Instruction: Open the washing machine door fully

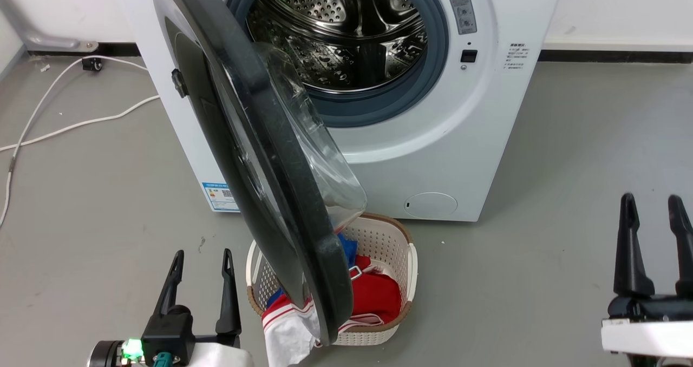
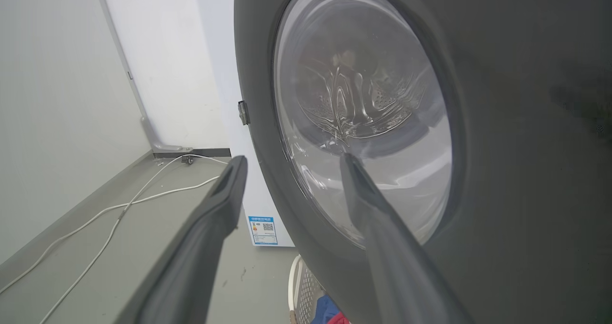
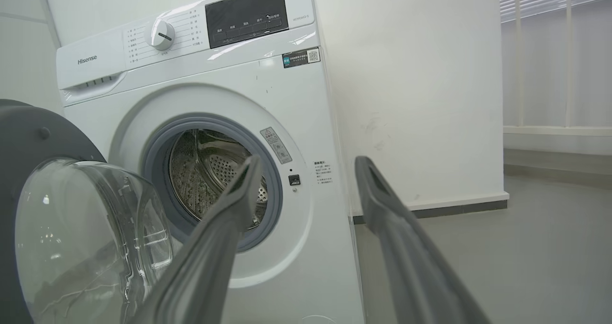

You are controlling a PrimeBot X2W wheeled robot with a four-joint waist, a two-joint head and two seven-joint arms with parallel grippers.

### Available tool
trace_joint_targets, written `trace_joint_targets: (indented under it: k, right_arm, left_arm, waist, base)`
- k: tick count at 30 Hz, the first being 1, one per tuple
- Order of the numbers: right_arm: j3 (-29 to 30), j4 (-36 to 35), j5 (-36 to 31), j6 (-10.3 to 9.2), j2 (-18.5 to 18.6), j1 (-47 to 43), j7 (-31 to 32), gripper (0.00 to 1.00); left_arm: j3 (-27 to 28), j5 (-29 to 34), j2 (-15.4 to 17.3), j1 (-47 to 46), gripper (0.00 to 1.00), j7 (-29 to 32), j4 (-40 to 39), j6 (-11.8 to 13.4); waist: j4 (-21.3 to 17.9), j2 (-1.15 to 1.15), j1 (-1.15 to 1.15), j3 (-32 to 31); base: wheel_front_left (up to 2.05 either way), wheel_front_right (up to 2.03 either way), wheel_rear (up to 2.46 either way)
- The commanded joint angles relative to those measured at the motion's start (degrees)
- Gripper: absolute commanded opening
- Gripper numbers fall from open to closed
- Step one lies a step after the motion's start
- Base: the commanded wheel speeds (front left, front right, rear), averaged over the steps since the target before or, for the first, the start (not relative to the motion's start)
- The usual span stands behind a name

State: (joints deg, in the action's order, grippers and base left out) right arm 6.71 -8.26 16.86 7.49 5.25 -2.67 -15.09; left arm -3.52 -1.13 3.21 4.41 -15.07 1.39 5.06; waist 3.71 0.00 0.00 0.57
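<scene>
The washing machine door (image 1: 295, 194) stands swung roughly square to the machine's front, just ahead and to the right of the left claw (image 1: 203, 254), with its outer face (image 2: 502, 123) toward that claw. It is well to the left of the right claw (image 1: 651, 199). Both claws are spread wide and hold nothing.

The door looks rigid and fairly heavy, swinging freely on its hinge. Its glossy face is probably slippery and the clear bowl window (image 3: 86, 228) may be fragile, so the thick dark rim at the free edge is likely the safest place to push.

A laundry basket (image 1: 400, 259) sits beneath the door. The panel reads "Hisense" (image 3: 87, 59). The blue label (image 1: 221, 195) and the warning sticker (image 1: 462, 8) are too small to read.
</scene>
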Motion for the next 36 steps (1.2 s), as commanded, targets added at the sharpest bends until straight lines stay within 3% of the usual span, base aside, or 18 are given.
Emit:
trace_joint_targets:
  k: [1,13,36]
  right_arm:
    - [0.4,-0.3,-0.7,0.01,-0.9,-1.5,-0.1,1.0]
    - [-0.6,-0.4,-9.7,0.01,-2.4,-8.7,-0.1,1.0]
    - [-0.2,3.4,-10.0,0.0,-2.4,-10.7,-0.1,1.0]
  left_arm:
    - [0.1,0.4,0.2,0.5,1.0,-0.2,-0.1,0.0]
    - [0.2,0.4,0.2,1.1,1.0,-0.2,0.1,-0.5]
    - [0.7,-0.2,0.0,1.7,1.0,-0.2,0.9,-0.6]
  waist:
    - [-0.1,0.0,0.0,-0.1]
    - [-0.2,0.0,0.0,-1.0]
    - [0.2,0.0,0.0,-1.1]
  base:
    - [0.0,0.0,0.0]
    - [0.0,0.0,0.0]
    - [0.0,0.0,0.0]
